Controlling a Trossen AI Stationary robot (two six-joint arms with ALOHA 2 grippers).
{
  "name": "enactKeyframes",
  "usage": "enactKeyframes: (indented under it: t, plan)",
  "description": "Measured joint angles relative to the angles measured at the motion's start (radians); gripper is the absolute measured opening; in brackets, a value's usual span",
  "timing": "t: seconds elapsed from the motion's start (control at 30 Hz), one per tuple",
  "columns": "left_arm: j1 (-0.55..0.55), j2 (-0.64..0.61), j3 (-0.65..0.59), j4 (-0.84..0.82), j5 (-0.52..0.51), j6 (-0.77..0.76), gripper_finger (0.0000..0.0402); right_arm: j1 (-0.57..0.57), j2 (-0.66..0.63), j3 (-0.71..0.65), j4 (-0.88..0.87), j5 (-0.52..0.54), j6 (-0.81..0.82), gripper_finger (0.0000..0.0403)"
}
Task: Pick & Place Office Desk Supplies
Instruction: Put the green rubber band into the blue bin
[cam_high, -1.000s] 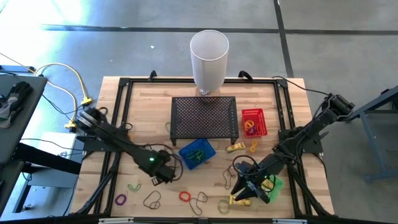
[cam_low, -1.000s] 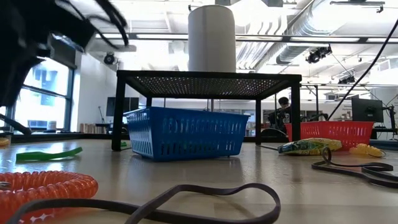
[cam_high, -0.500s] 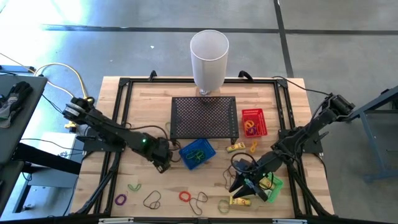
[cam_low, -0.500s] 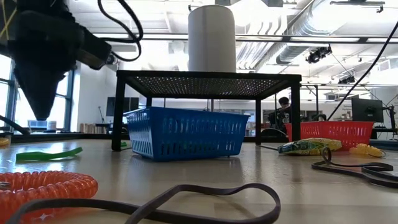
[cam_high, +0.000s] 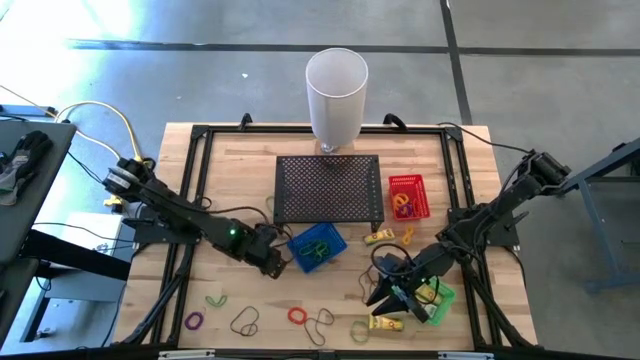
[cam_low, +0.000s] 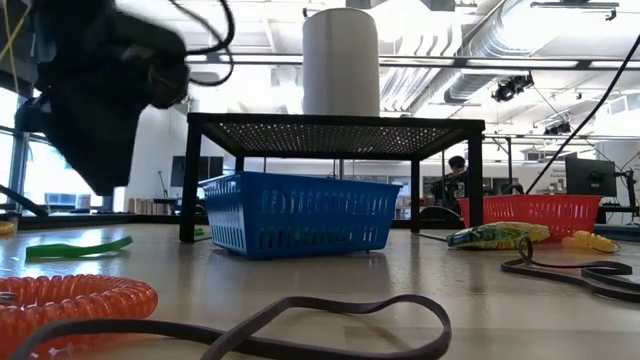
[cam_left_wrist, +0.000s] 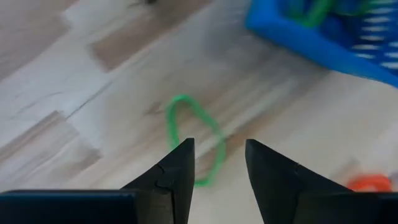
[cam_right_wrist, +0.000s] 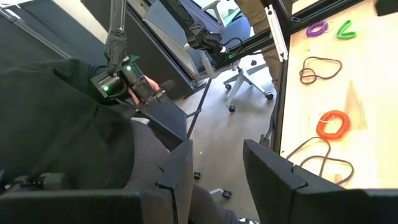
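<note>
Office desk supplies lie scattered over the wooden table (cam_high: 230, 150), mostly along its near edge: a green band (cam_high: 216, 298), a purple loop (cam_high: 194, 321), a dark band (cam_high: 245, 321), an orange coiled ring (cam_high: 297, 316), another dark loop (cam_high: 320, 320), an olive loop (cam_high: 360, 329). Small yellow pieces (cam_high: 378, 238) sit near the middle.

Containers:
- blue basket (cam_high: 317, 246), in front of the black mesh stand (cam_high: 330, 187); green loops inside.
- red basket (cam_high: 407, 196), right of the stand; orange and purple loops inside.
- green basket (cam_high: 438, 300), partly hidden by the right arm; contents unclear.
- tall white cylinder (cam_high: 336, 95) behind the stand.

Left gripper (cam_left_wrist: 216, 163) hovers just left of the blue basket, fingers parted, nothing between them; a green loop (cam_left_wrist: 191, 137) lies on the wood beneath. Right gripper (cam_high: 393, 303) is held high above the table, fingers apart and empty in its wrist view.
</note>
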Motion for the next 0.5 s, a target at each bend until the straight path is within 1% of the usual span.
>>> enactKeyframes:
  t: [0.07,0.23,0.5]
  plan:
    - [-0.003,0.012,-0.001,-0.021,-0.003,-0.038,0.0133,0.000,0.000,0.000,0.000,0.002,0.000,0.0128]
    - [-0.019,0.056,0.000,-0.012,-0.007,-0.097,0.0133,0.000,0.000,0.000,-0.001,0.006,0.000,0.0128]
    - [-0.033,0.112,0.000,-0.009,-0.015,-0.102,0.0133,0.000,0.000,0.000,-0.006,0.006,0.000,0.0128]
